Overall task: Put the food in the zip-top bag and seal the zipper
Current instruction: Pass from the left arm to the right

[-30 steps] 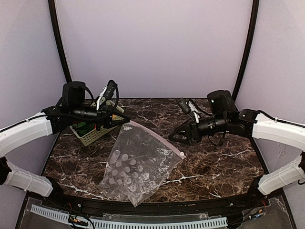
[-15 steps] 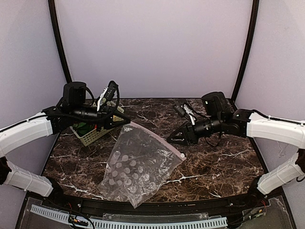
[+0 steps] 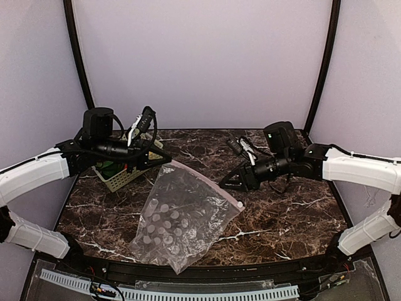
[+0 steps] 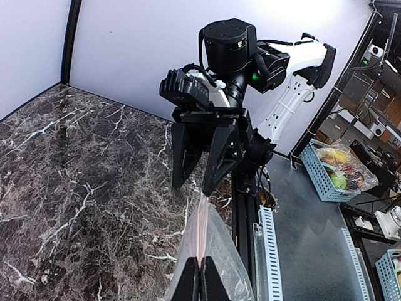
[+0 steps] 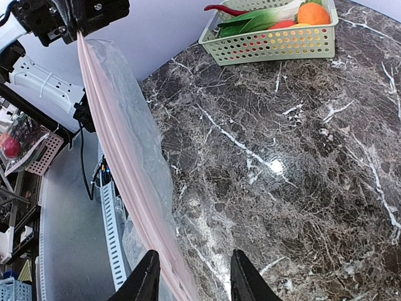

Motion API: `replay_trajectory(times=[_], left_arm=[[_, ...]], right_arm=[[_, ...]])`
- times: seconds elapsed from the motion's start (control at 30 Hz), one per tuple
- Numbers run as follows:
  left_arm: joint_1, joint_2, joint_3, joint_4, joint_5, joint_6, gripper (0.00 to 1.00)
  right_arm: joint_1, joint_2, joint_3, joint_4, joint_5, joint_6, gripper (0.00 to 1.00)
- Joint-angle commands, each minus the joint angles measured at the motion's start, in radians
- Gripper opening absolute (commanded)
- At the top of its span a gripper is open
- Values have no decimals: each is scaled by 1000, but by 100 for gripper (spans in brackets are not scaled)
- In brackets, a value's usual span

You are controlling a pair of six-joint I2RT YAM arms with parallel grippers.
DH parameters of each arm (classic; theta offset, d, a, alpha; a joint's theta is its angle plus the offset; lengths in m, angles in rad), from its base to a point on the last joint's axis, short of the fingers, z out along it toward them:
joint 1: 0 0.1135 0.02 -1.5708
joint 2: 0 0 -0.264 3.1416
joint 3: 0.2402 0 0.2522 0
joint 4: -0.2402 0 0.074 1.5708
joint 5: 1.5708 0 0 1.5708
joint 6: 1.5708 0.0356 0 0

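The clear dotted zip-top bag [image 3: 178, 219] slopes from the table up to its raised pink zipper [image 3: 203, 180]. My left gripper [image 3: 164, 160] is shut on the zipper's far-left end, and the strip [image 4: 202, 232] runs straight out from its closed fingertips [image 4: 200, 282]. My right gripper [image 3: 223, 183] is at the opposite end with its jaws apart. The zipper [image 5: 125, 157] passes between them, close to the left finger [image 5: 147, 279]. The food [image 5: 276, 15], bok choy, red chili and orange fruit, lies in the pale green basket [image 5: 269, 41].
The basket [image 3: 122, 177] stands at the back left under my left arm. A white slotted cable channel [image 3: 169, 292] runs along the near table edge. Off the table in the left wrist view is a blue bin [image 4: 326, 179].
My right gripper has moved left toward the zipper's end and its jaws are still open, now around the strip. The left gripper and the bag have stayed put.
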Motion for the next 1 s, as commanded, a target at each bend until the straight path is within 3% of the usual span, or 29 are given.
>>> replay_trajectory(times=[0.0,0.6,0.97], left_arm=[[-6,-6,15,-22,16,14,1],[-6,-4,16,-25,8,16,1],[-6,-4,16,-25,8,16,1]], right_arm=[[0,20,7,6,-8,-4,37],[19,59,16,12,-62,-9,34],[59,121,49,111,-111,20,33]])
